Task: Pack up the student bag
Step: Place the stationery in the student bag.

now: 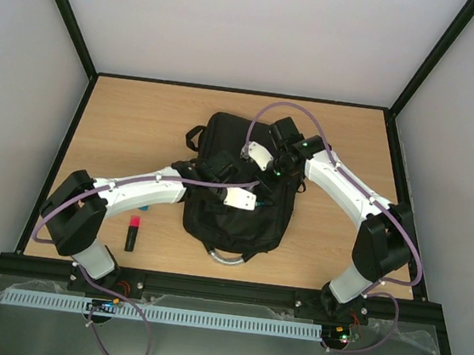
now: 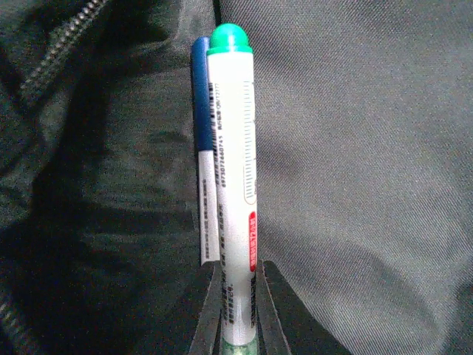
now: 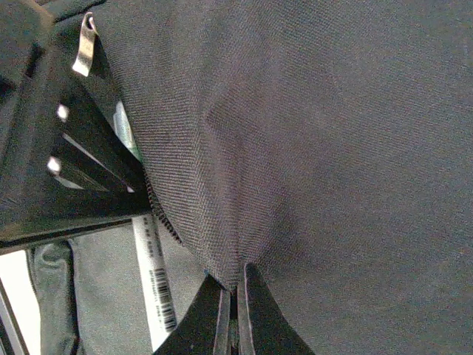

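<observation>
The student bag [image 1: 233, 196] is a large black backpack lying flat mid-table, its silver-grey handle loop [image 1: 226, 258] toward me. My left gripper [image 1: 256, 200] is over the bag's middle. In the left wrist view it [image 2: 236, 275] is shut on a white marker with a green cap [image 2: 233, 148], with a blue-capped pen [image 2: 201, 111] pressed beside it, pointing at the bag's fabric [image 2: 355, 148] beside a zip [image 2: 59, 44]. My right gripper [image 1: 277, 170] is shut on a fold of bag fabric [image 3: 295, 148], pinched at its tips [image 3: 235, 287]. A white barcoded pen [image 3: 155, 288] shows under the lifted edge.
A red and black highlighter [image 1: 132, 233] lies on the wooden table [image 1: 123, 122] left of the bag, near the left arm's base. The bag's shoulder straps [image 1: 195, 136] stick out at its far left. Black frame posts edge the table.
</observation>
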Controlling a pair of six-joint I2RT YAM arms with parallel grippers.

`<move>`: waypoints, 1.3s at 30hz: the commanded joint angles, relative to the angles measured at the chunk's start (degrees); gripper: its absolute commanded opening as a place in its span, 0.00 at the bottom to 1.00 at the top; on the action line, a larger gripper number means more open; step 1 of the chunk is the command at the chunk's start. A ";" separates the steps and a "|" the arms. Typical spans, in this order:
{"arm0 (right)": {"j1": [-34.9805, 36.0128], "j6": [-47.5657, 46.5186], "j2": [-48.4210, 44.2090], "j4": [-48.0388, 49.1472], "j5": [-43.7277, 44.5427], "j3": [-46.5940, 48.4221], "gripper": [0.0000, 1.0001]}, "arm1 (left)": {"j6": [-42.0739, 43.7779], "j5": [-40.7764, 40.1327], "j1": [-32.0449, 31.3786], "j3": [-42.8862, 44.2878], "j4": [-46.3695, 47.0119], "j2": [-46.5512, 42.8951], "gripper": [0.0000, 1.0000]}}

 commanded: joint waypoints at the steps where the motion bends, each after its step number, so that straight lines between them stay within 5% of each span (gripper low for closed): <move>1: 0.40 0.96 -2.78 -2.86 -4.10 -0.18 0.01 | 0.59 -2.16 -0.93 1.90 0.71 2.46 0.02; 16: 0.40 1.14 -2.02 -3.03 -4.60 0.85 0.01 | 0.24 -9.74 -1.32 5.92 2.82 8.96 0.02; 28: 0.40 1.01 -2.94 -3.21 -4.35 0.51 0.01 | -5.08 -27.18 -1.52 11.64 11.83 14.51 0.02; 32: 0.40 0.96 -3.34 -3.32 -4.07 0.27 0.01 | -10.32 -31.48 -0.63 17.71 9.86 16.82 0.17; 39: 0.40 0.81 -3.76 -3.34 -3.98 -0.41 0.01 | -11.27 -31.99 -0.78 19.62 8.22 16.07 0.24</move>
